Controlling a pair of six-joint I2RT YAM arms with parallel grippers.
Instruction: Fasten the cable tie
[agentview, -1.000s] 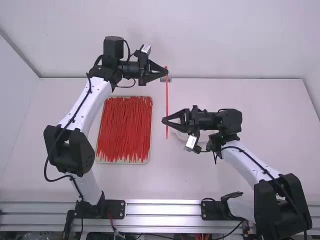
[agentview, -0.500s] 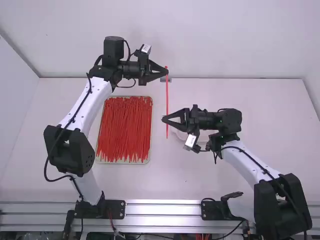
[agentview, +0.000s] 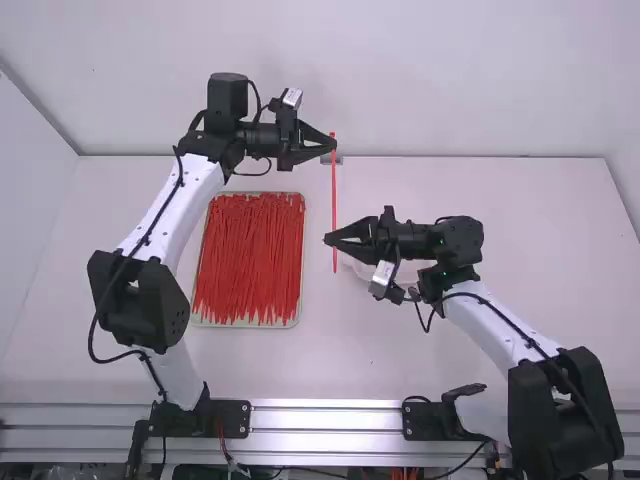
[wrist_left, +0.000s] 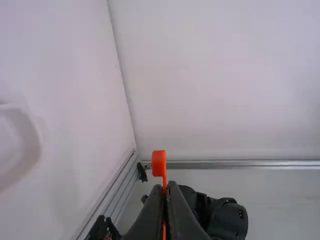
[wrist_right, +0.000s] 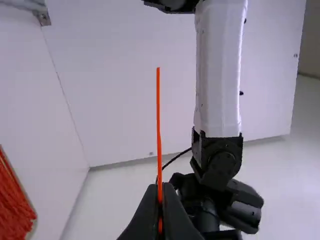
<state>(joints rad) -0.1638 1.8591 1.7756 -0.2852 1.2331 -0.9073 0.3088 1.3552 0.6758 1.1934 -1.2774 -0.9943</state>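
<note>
A single red cable tie (agentview: 333, 200) is held level above the table, right of the tray. My left gripper (agentview: 330, 148) is shut on its far end, and the tie's head (wrist_left: 159, 163) sticks out just past the closed fingers (wrist_left: 172, 210) in the left wrist view. My right gripper (agentview: 331, 240) reaches in from the right and is shut on the tie's nearer part. In the right wrist view the thin strap (wrist_right: 158, 125) runs straight out from between the closed fingers (wrist_right: 170, 210).
A flat tray (agentview: 301, 300) heaped with a great many red cable ties (agentview: 250, 258) lies left of the held tie; those ties (wrist_right: 15, 212) also edge into the right wrist view. The left arm's white link (wrist_right: 220, 75) stands close behind the strap. A white container lies on the table to the right.
The right gripper's fingers, spread around the tie a second ago, have drawn together on its nearer part. The left arm and the tie have stayed in place.
</note>
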